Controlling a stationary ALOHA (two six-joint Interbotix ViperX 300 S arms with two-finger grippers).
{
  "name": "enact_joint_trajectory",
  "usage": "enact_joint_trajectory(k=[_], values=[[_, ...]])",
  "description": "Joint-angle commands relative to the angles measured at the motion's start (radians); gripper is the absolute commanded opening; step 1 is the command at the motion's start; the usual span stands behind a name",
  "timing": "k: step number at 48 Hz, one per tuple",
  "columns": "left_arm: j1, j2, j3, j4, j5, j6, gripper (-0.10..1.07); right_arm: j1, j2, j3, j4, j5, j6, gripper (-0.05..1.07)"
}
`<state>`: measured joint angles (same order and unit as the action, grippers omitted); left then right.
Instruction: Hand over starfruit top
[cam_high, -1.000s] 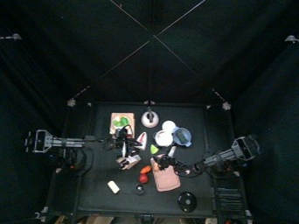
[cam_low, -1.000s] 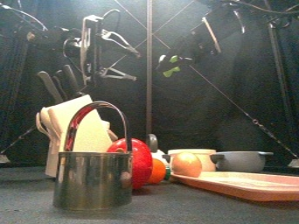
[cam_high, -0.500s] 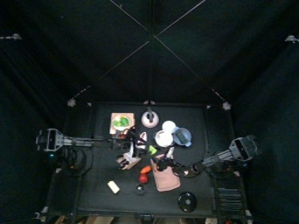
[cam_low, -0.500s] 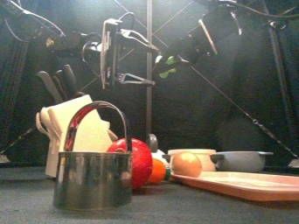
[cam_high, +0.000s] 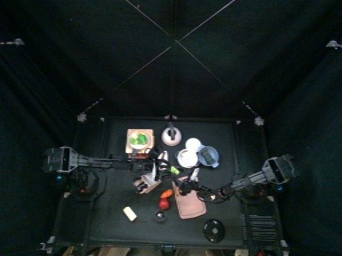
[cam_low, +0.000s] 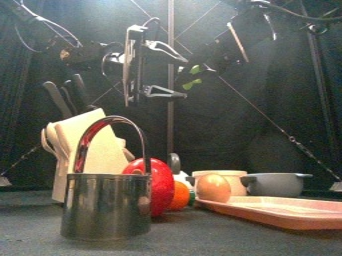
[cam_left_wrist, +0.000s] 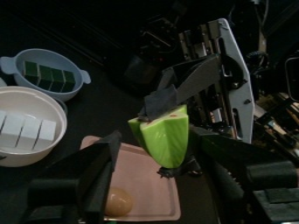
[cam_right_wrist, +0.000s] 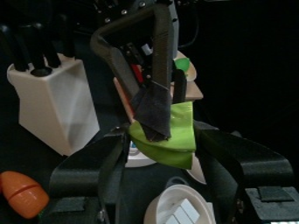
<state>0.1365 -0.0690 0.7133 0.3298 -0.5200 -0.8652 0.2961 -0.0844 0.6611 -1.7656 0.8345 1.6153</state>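
Starfruit (cam_right_wrist: 163, 131) hangs in mid-air above the table's middle, long axis level, pinched by your right gripper (cam_left_wrist: 176, 92). Your left gripper (cam_right_wrist: 146, 66) stands spread around its middle, so you only need to close.

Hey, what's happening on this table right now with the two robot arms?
A handover is under way above the table. The right gripper holds a green starfruit, and the left gripper has its jaws around the same fruit in mid-air. Below them sit a pink tray, a metal cup, a knife block and two bowls.
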Motion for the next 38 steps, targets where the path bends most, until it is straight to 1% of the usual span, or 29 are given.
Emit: enact_joint_trajectory(k=[1,6,13,19,24,28,30,38], values=[[0.003,-0.005,-0.023,-0.003,-0.011,0.002,0.86,-0.003,-0.017,-0.015,-0.002,0.006,0.002,0.72],[0.002,-0.003,-0.02,-0.003,-0.012,0.002,0.77,-0.003,-0.015,-0.015,0.003,0.006,0.002,0.73],[0.002,-0.005,-0.02,-0.003,-0.011,0.0,0.72,-0.005,-0.014,-0.017,0.032,0.011,0.003,0.76],[0.003,-0.005,-0.02,-0.015,-0.012,0.0,0.72,-0.012,-0.011,-0.017,0.063,0.012,0.002,0.85],[0.008,-0.005,-0.02,-0.021,-0.012,0.0,0.71,-0.012,-0.008,-0.021,0.063,0.008,0.002,0.96],[0.009,-0.005,-0.02,-0.02,-0.012,0.0,0.71,-0.012,-0.002,-0.023,0.063,0.008,0.002,1.03],[0.009,-0.005,-0.02,-0.021,-0.012,0.0,0.71,-0.012,0.0,-0.025,0.063,0.008,0.002,1.05],[0.011,-0.008,-0.009,-0.02,-0.012,0.0,0.71,-0.012,-0.002,-0.025,0.064,0.012,0.0,1.04]])
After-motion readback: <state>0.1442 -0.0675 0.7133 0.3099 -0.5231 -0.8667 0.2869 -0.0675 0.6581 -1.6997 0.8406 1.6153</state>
